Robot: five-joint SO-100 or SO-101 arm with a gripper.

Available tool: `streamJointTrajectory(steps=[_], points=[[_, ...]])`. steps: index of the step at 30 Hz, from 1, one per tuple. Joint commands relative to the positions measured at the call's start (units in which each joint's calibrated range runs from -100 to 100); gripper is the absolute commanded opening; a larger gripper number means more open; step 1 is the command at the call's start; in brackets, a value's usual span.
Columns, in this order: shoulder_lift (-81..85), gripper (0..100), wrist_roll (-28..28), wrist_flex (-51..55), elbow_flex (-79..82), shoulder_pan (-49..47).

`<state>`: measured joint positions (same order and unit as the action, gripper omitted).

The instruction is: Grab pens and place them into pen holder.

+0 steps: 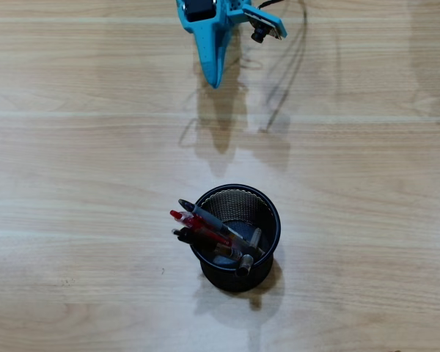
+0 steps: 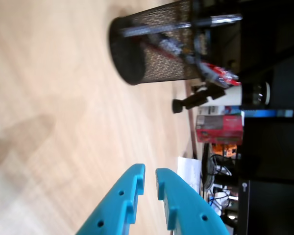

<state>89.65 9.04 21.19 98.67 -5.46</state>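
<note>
Black mesh cup: the pen holder [image 1: 238, 238] stands upright on the wooden table [image 1: 73, 183], low of centre in the overhead view; in the wrist view it lies sideways because that picture is turned.
Pens: the pens [image 1: 209, 231] all rest slanted inside the cup, their ends sticking out over its left rim in the overhead view; a red one [image 1: 198, 226], a grey one [image 1: 205, 215] and a dark one [image 1: 187, 236] can be told apart, a fourth is hard to separate.
Loose pens: none shows on the tabletop in either view.
Gripper: the blue gripper [image 2: 150, 172] sits at the top edge of the overhead view, well apart from the cup; its jaws are nearly together with only a thin slit between them, and nothing is between them.
Step in hand: by my reading the placing is done and the arm is parked clear.
Next move: probably nothing beyond resting; a further pick would call for a pen on the table, and none is seen.
</note>
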Motion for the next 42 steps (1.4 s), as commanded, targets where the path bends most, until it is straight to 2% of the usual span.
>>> streamJointTrajectory(steps=[1,4,7,13,42], points=[[7.91,3,-3.12,14.67,0.88,1.33],[9.00,3,-4.85,22.84,0.88,3.23],[8.75,3,-6.42,26.03,0.79,3.51],[8.92,3,-8.25,26.80,0.61,3.51],[8.75,3,-8.10,26.12,0.61,2.69]])
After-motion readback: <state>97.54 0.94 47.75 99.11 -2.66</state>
